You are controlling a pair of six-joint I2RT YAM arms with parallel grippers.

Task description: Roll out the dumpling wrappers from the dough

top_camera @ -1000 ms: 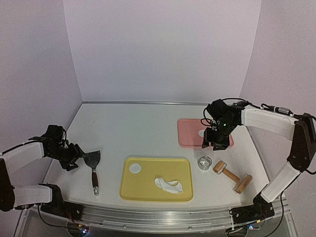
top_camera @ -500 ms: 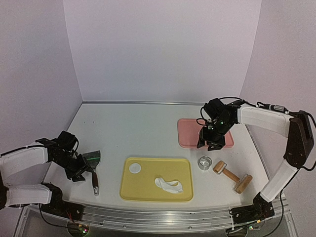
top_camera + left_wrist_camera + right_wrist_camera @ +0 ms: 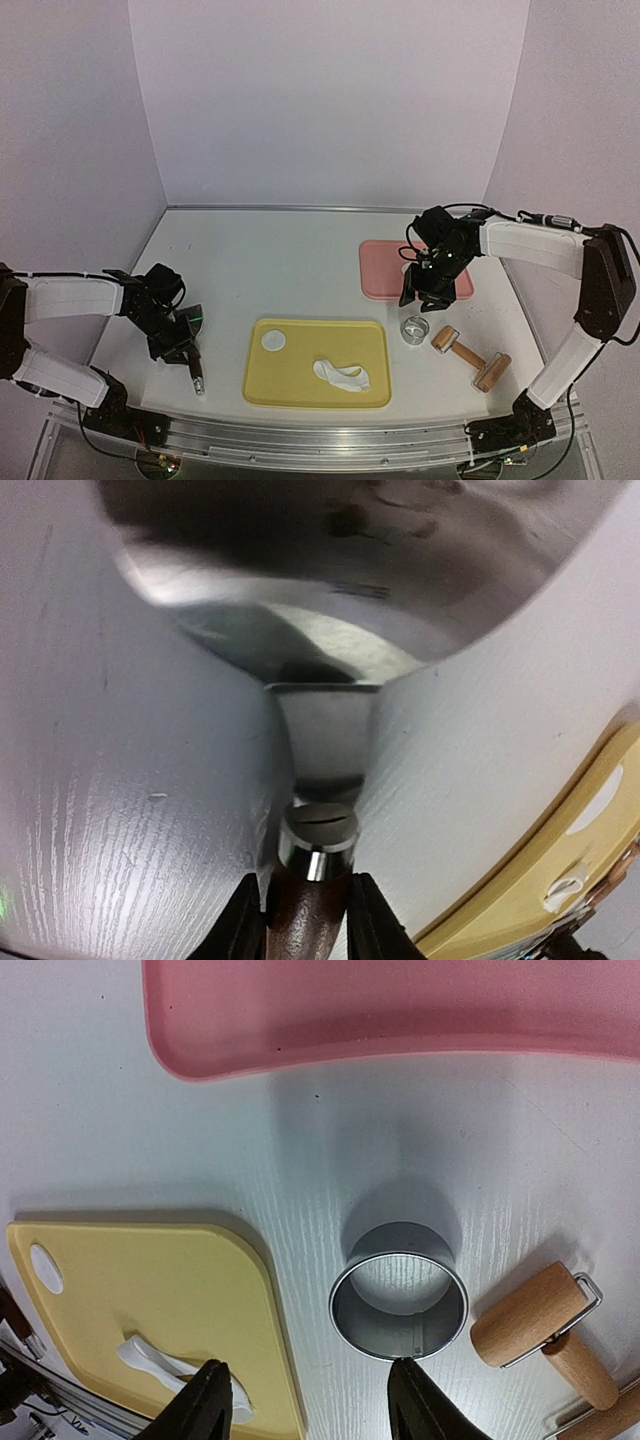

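On the tabletop (image 3: 270,260) a yellow tray (image 3: 300,378) lay near the front edge, holding two things: one round dumpling wrapper (image 3: 273,342) close to its far left corner, and an irregular white dough piece (image 3: 342,375) toward its near right, the two well apart. A pink tray (image 3: 380,270) sat farther back on the right; whatever it held was hidden behind the right arm. The right end effector (image 3: 420,295) hung over the near edge of that pink tray with its fingers (image 3: 205,1405) spread wide and nothing between them, and the metal ring cutter (image 3: 415,328) stood upright on the tabletop just below and ahead of them. A wooden rolling pin (image 3: 470,358) lay just right of the cutter. Left of the yellow tray, the left end effector (image 3: 183,345) was closed narrow on the brown handle of a scraper (image 3: 320,670), one finger against each side, the metal blade tilted up off the tabletop.
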